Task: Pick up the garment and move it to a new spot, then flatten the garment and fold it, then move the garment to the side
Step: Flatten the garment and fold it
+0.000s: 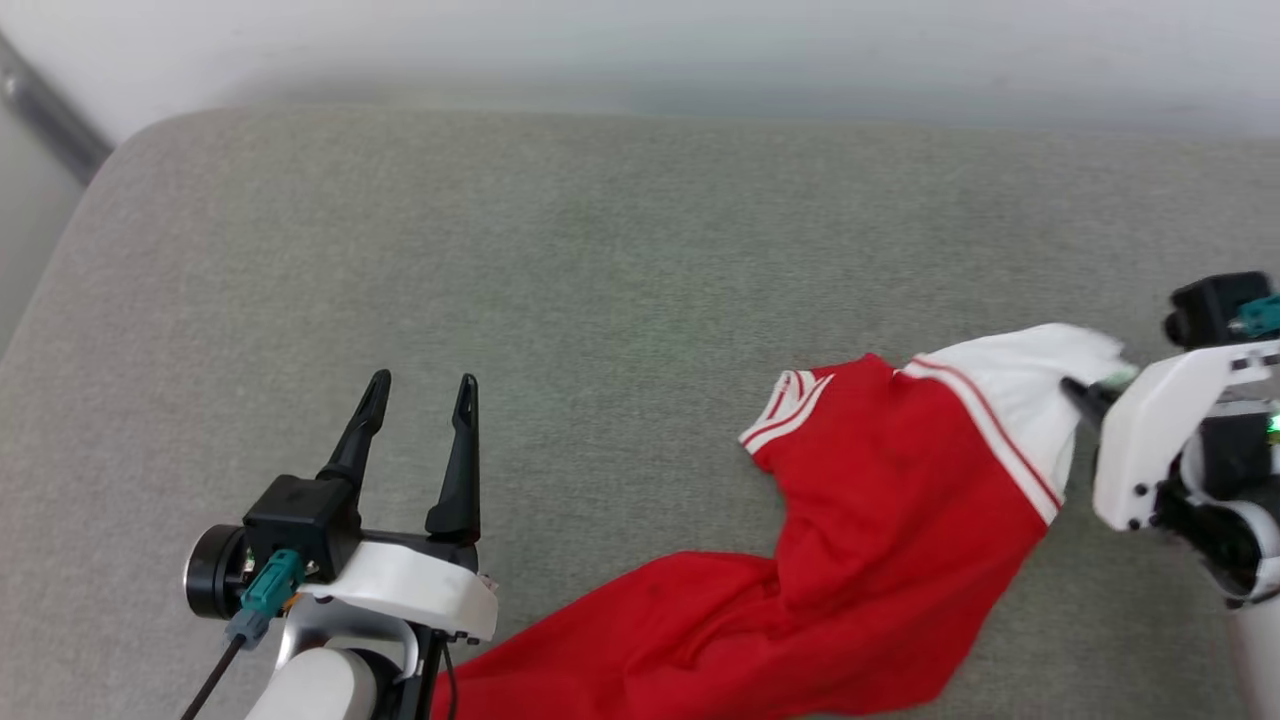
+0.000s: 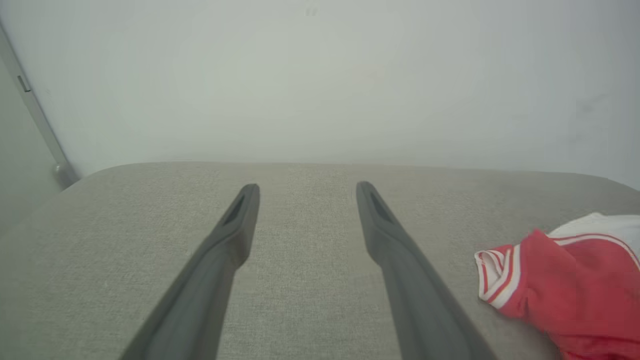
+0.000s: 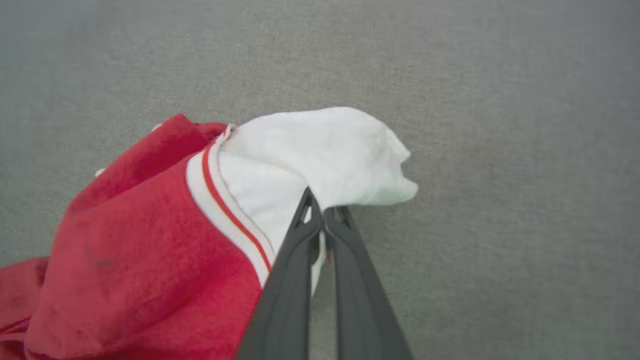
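Note:
The garment (image 1: pixel 880 500), a red T-shirt with white sleeves, trails in a crumpled band from the bottom middle of the head view up to the right. Its striped collar (image 1: pixel 785 405) lies on the cushion, and the same collar (image 2: pixel 495 277) shows at the right of the left wrist view. My right gripper (image 1: pixel 1085 395) is shut on the white sleeve (image 3: pixel 320 160), holding it a little above the cushion. At the lower left my left gripper (image 1: pixel 420 395) stands open with nothing between its fingers, well left of the garment (image 2: pixel 575 295). The black print is hidden.
Everything rests on a wide grey fabric cushion (image 1: pixel 560 260) with a rounded far-left corner. A pale wall (image 2: pixel 320 75) runs behind it, and a grey metal bar (image 1: pixel 45 115) leans at the far left. Bare cushion stretches ahead of and between the grippers.

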Robot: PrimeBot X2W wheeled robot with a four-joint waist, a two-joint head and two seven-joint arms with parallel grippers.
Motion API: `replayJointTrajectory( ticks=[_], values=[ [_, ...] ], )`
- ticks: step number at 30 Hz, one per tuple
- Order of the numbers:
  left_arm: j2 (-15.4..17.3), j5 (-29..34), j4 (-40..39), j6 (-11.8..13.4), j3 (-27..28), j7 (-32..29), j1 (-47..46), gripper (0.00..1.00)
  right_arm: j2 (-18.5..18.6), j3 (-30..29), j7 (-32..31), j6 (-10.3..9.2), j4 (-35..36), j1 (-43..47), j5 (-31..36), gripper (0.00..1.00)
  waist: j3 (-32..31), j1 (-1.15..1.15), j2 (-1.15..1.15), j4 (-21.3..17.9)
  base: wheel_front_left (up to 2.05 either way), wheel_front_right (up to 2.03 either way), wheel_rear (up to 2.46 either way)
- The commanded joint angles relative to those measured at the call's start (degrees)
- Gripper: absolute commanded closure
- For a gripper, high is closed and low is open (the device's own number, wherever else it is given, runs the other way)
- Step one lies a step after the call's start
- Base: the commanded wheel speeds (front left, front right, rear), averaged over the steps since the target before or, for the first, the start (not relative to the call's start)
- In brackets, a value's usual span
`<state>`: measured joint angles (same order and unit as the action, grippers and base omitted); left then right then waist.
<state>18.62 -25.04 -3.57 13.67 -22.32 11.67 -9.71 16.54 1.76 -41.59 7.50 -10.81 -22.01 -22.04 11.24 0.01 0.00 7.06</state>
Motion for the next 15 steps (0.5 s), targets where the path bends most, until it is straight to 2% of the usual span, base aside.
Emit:
replayJointTrajectory(
  ticks=[1, 3, 9, 11, 15],
  values=[
    [0.4, -0.1, -0.2, 0.3, 0.0, -0.5, 0.6, 0.00, 0.5, -1.3, 0.8, -0.02, 0.7, 0.0, 0.5, 1.00, -1.5, -0.01, 0.00, -2.2, 0.00, 0.00, 0.00],
    [0.6, -0.2, -0.6, 0.5, 0.1, -0.8, 0.9, 0.00, 1.1, -4.1, 1.4, -0.02, 1.9, 0.9, 1.6, 1.00, -1.9, -0.01, 0.00, -3.3, 0.00, 0.00, 0.00],
    [1.0, -0.7, -1.1, 1.0, 0.2, -1.7, 1.7, 0.00, -1.5, -15.7, 1.0, -0.02, 2.7, 9.2, 4.8, 1.00, -1.9, -0.01, 0.00, -5.3, 0.00, 0.00, 0.00],
    [1.2, -0.9, -0.7, 1.2, 0.3, -2.1, 2.2, 0.00, -3.4, -19.8, 2.2, -0.02, 0.1, 13.9, 6.0, 1.00, -1.7, -0.01, 0.00, -5.8, 0.00, 0.00, 0.00],
    [1.6, -1.3, -0.2, 1.5, 0.5, -2.4, 2.6, 0.00, -6.2, -21.8, 6.0, -0.02, -5.1, 16.7, 6.8, 1.00, -1.7, -0.01, 0.00, -6.2, 0.00, 0.00, 0.00]
  ],
)
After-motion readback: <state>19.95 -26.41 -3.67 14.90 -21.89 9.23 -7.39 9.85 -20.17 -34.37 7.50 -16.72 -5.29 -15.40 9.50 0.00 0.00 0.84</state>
